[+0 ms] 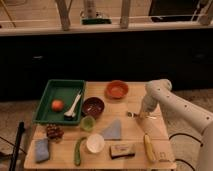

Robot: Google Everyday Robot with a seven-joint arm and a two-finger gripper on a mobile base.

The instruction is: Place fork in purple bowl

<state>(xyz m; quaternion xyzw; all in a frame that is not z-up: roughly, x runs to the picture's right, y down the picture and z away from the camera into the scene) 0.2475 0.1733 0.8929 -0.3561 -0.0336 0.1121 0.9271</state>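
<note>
gripper [143, 114] low over the table [134, 134], fork [133, 114] lying at its jaws.

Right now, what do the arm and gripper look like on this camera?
The arm is off-white, built from smooth, rounded tubular segments with a bulbous joint at its bend; small dark dots but no cables show on it. The gripper, over the right side of the table, looks the same pale colour, slimmer than the arm.

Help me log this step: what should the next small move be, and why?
Probably lift the fork slightly. The gripper sits low at the fork, which lies flat on the table, and the purple bowl, nearer the green tray, holds no fork yet.
</note>
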